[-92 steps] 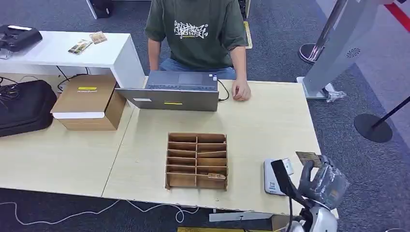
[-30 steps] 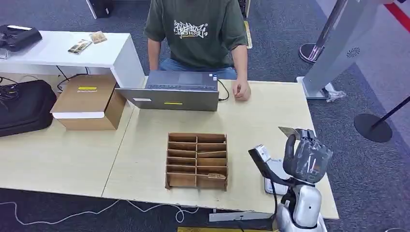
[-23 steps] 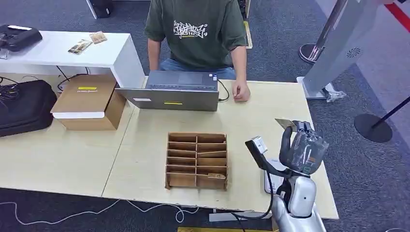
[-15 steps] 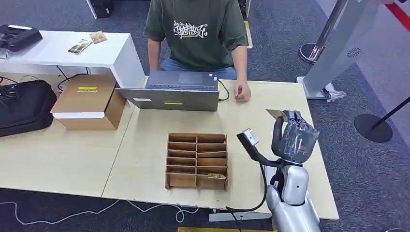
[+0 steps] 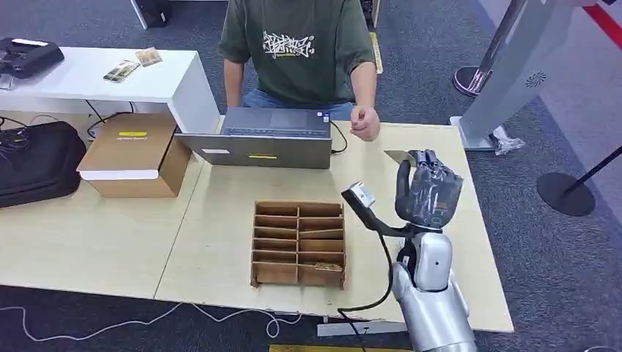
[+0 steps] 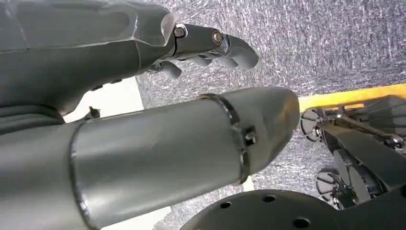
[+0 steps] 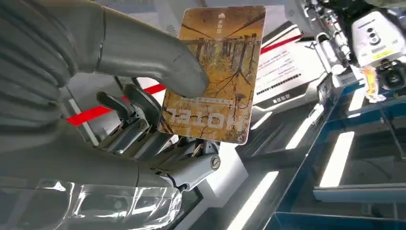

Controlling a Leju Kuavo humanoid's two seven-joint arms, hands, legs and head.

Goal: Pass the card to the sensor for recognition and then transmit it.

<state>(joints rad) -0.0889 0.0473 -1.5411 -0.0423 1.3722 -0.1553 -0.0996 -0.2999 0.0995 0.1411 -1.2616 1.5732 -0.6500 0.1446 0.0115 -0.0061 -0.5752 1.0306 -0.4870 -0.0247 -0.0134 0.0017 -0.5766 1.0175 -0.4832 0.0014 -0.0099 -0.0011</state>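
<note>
My right hand (image 5: pixel 429 189) is raised above the right part of the wooden table (image 5: pixel 411 154) and pinches a card (image 5: pixel 400 156) by its edge, pointing it toward the person (image 5: pixel 297 44) seated at the far side. In the right wrist view the card (image 7: pixel 215 72) is yellow-brown with a tree picture and the word HOTEL, and the thumb (image 7: pixel 143 52) presses it against the darker fingers (image 7: pixel 139 120). The person's hand (image 5: pixel 364 123) hovers just above the table edge, near the card. My left hand (image 6: pixel 210 45) hangs over grey carpet, holding nothing, fingers loosely bent and apart from the thumb.
A wooden slotted organizer (image 5: pixel 298 243) stands mid-table, left of my right arm. A grey laptop (image 5: pixel 268 139) lies in front of the person. A cardboard box (image 5: pixel 136 154) and a black bag (image 5: pixel 37 161) sit to the left, and a grey kiosk (image 5: pixel 513 66) stands at the far right.
My right hand has carried the card from the table's near right corner up and forward toward the person. The person's hand has lifted off the table.
</note>
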